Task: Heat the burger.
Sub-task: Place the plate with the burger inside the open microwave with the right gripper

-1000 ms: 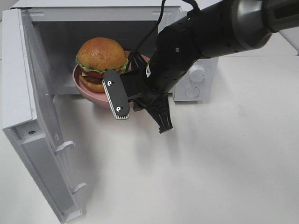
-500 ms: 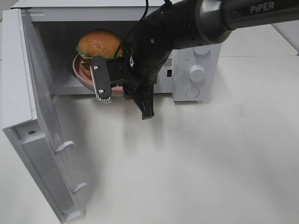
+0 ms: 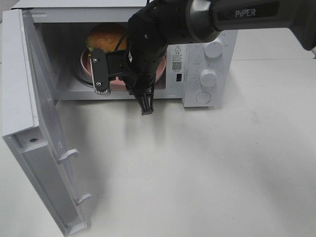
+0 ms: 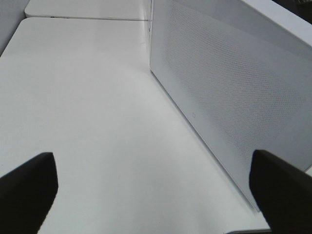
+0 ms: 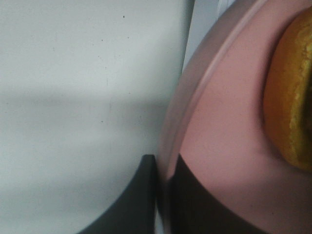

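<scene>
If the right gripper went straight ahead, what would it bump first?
The right gripper, shut on the pink plate carrying the burger, would probably meet the microwave's back wall first; depth is unclear.

A white microwave point(image 3: 64, 15) is noted on a white table point(image 3: 222, 173), with its door point(image 3: 19, 89) swung fully open to the left of the exterior view. Two latch hooks point(image 3: 68, 155) are seen on the door's inner edge. A pink plate point(image 3: 84, 63) is observed within the cavity. Two round knobs point(image 3: 208, 78) and a printed label point(image 3: 177, 65) are recorded on the control panel. A dotted pattern is noted on the door's panel point(image 4: 234, 97).
</scene>
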You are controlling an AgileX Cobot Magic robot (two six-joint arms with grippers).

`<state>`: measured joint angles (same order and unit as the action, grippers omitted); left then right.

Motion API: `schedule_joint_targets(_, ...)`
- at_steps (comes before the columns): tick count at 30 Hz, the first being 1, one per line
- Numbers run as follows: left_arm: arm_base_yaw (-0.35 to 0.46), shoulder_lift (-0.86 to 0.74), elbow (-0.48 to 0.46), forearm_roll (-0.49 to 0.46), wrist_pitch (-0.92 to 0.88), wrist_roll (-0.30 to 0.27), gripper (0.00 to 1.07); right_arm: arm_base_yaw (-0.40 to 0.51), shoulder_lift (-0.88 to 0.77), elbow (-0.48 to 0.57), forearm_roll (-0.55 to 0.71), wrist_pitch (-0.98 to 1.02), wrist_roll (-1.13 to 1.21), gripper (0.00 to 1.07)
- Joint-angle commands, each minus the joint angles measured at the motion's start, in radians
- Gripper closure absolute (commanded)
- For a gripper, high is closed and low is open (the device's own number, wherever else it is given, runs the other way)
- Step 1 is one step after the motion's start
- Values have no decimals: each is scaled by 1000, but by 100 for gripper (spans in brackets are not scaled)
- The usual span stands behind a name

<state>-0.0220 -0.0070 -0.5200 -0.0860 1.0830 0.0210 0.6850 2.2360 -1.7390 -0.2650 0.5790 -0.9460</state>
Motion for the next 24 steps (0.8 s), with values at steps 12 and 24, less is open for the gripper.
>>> schedule_joint_targets(12, -1, -13, 2, -7, -13, 0, 7, -7, 60, -127, -50, 8, 12, 107)
schedule_joint_targets(24, -1, -13, 2, -5, -13, -1, 7, -7, 91, -164, 2, -11, -123, 106)
